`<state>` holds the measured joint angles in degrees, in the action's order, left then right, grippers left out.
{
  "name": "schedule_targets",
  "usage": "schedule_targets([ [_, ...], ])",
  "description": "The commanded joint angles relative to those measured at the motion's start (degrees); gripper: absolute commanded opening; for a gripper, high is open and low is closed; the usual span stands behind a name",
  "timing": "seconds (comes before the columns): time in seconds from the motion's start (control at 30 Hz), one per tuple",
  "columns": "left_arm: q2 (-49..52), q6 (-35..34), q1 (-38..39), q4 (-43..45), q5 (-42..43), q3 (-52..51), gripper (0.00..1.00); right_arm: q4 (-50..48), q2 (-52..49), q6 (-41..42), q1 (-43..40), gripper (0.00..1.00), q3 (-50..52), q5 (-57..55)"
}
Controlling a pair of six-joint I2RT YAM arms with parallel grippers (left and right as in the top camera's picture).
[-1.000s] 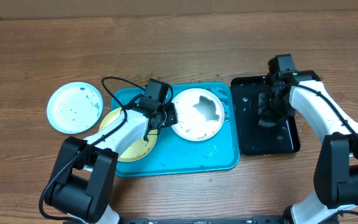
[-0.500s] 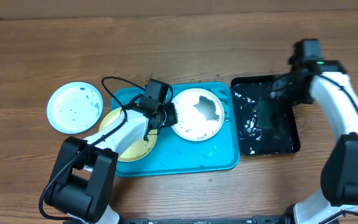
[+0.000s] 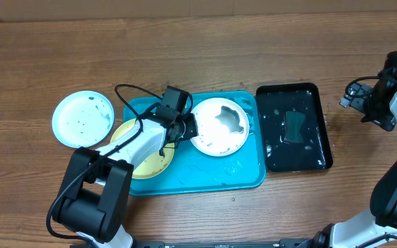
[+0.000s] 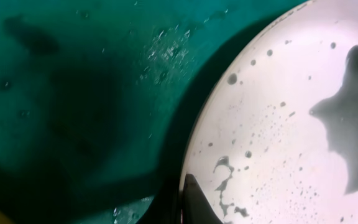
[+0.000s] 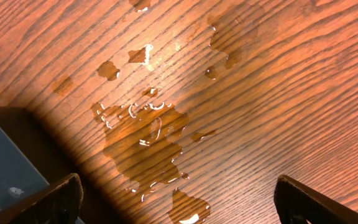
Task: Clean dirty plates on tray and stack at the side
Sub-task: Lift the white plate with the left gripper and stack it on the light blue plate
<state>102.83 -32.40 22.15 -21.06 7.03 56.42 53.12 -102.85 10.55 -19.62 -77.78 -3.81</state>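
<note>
On the turquoise tray [image 3: 219, 176] lies the white plate [image 3: 218, 126], smeared dark; up close the white plate [image 4: 278, 124] shows specks over the wet tray [image 4: 73, 93]. My left gripper [image 3: 188, 128] is shut on its left rim, one fingertip [image 4: 194, 202] lying on the plate's face. The yellow-green plate [image 3: 143, 155] sits at the tray's left end, partly under my left arm. The light blue plate [image 3: 81, 118] rests on the table left of the tray. My right gripper [image 3: 357, 105] hangs open and empty over bare wood, right of the black tray; from its wrist the right gripper [image 5: 182, 211] has jaws spread wide.
A glossy black tray [image 3: 316, 155] holds water and a dark rectangular pad [image 3: 295, 127]. Its corner [image 5: 5, 168] shows beside a water puddle [image 5: 148, 137] on the wooden table. A black cable [image 3: 133, 93] loops above the left arm.
My right gripper has lifted out of the black tray, swung right over the table and opened, leaving the dark pad in the water. The left arm and plates stayed put.
</note>
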Motion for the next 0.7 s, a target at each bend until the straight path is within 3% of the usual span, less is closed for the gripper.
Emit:
schedule_targets([
  [0.0,-0.2,0.7,0.0,-3.9,-2.8,4.0,0.04,-0.3,0.2,0.6,-0.1,1.0,-0.5,0.0],
  [0.4,-2.9,4.2,-0.7,-22.1,-1.7,25.6,0.04,-0.3,0.2,0.6,-0.1,1.0,-0.5,0.0],
  [0.67,-2.9,4.1,4.5,-22.8,-8.0,32.6,0.04,-0.3,0.2,0.6,-0.1,1.0,-0.5,0.0],
])
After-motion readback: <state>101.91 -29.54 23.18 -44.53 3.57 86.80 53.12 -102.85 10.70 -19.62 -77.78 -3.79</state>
